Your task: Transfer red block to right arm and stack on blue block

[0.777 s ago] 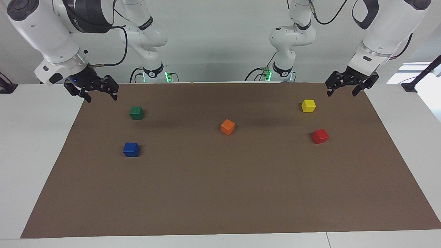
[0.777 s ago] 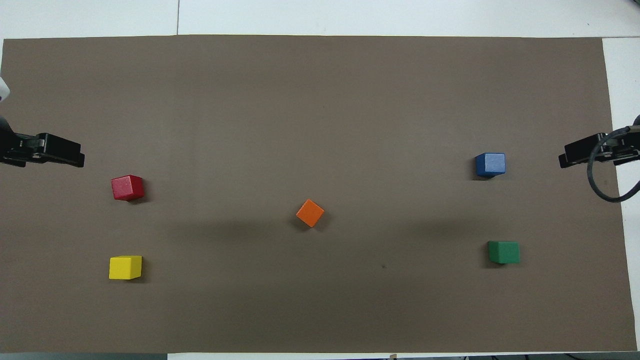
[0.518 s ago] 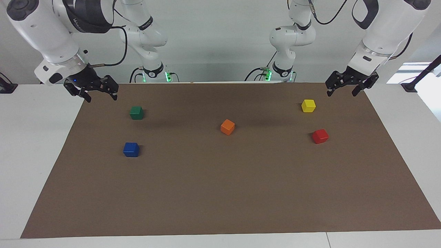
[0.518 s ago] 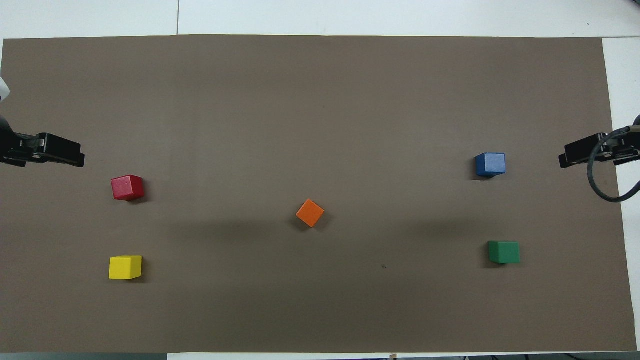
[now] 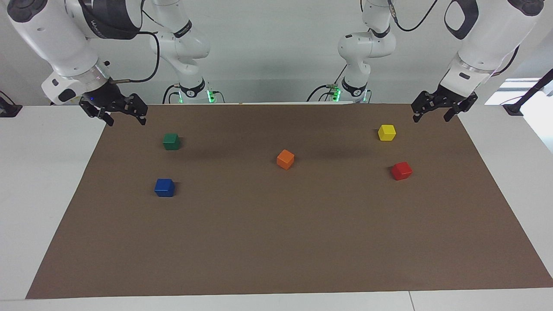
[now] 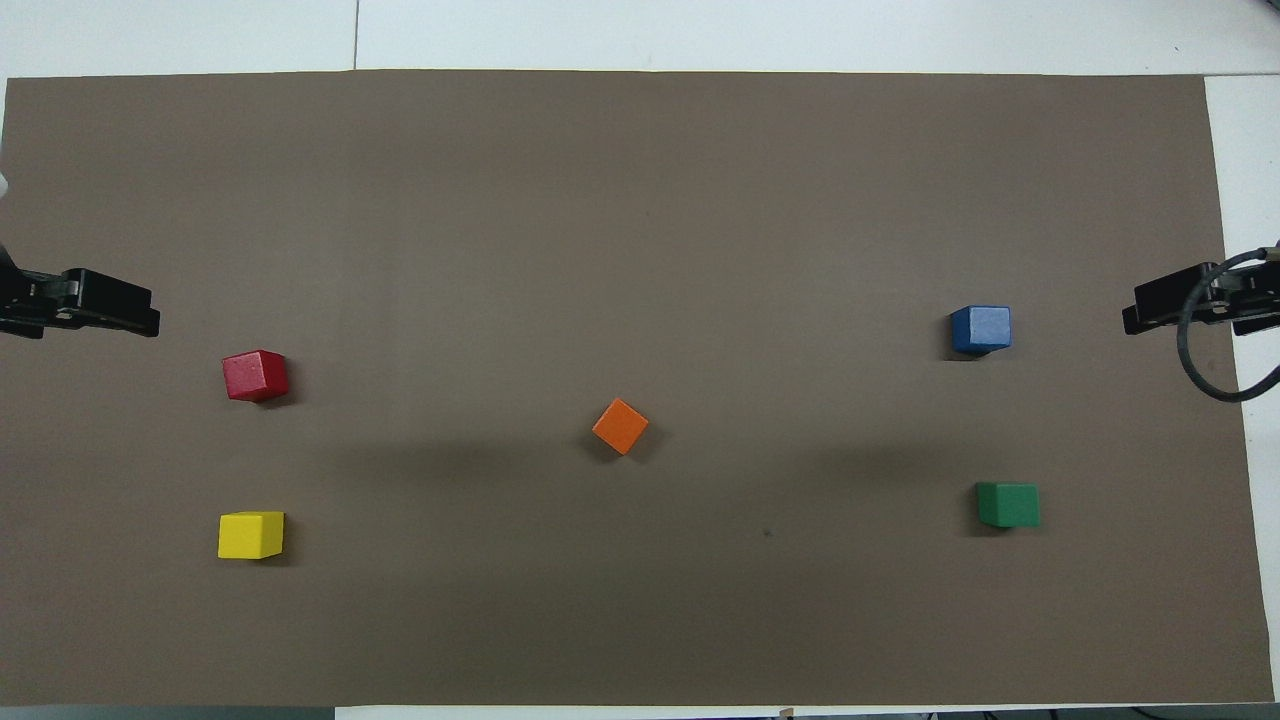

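Note:
The red block (image 5: 401, 170) (image 6: 255, 375) sits on the brown mat toward the left arm's end, untouched. Toward the right arm's end, the blue block (image 5: 164, 187) (image 6: 980, 329) rests alone on the mat. My left gripper (image 5: 431, 119) (image 6: 148, 321) hangs open and empty over the mat's edge at its own end, apart from the red block. My right gripper (image 5: 127, 123) (image 6: 1135, 318), a black cable looped at its wrist, hangs open and empty over the mat's edge at the other end, apart from the blue block.
A yellow block (image 5: 386, 132) (image 6: 250, 534) lies nearer to the robots than the red one. A green block (image 5: 171, 141) (image 6: 1008, 504) lies nearer to the robots than the blue one. An orange block (image 5: 285, 159) (image 6: 620, 426) sits mid-mat (image 5: 276, 242).
Both grippers have hardly moved. No block has moved.

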Tool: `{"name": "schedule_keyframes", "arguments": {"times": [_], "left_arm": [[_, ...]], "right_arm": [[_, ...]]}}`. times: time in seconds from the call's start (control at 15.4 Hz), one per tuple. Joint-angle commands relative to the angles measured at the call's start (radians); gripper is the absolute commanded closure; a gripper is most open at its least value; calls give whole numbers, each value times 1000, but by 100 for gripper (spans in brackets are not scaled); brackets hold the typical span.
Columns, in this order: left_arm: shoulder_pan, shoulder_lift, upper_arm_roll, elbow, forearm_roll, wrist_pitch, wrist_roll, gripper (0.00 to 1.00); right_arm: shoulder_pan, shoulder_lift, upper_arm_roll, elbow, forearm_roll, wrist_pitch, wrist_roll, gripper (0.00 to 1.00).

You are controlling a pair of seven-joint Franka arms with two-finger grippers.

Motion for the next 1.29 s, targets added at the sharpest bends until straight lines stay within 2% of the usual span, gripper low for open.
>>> {"name": "schedule_keyframes", "arguments": {"times": [0.0,0.19,0.45,0.65,0.78,0.97,1.23], "left_arm": [[6,-59,5,-161,-8,140,13,0],[26,-44,5,-260,-6,269,14,0],[47,11,9,-307,-5,338,13,0],[75,16,9,-415,-5,472,10,0],[75,19,9,-469,-6,539,8,0],[86,46,9,-502,-6,592,1,0],[80,73,9,-550,-6,673,-44,0]], "right_arm": [[-13,-23,7,-26,-14,8,20,0],[-13,-23,8,-23,-14,14,11,0],[-13,-23,8,-26,-12,35,17,0],[-7,-21,8,-23,-12,40,23,0],[-5,-20,8,-26,-14,101,40,0],[-13,-15,8,-23,-20,139,42,0],[-16,-17,8,-23,-20,129,39,0]]}}
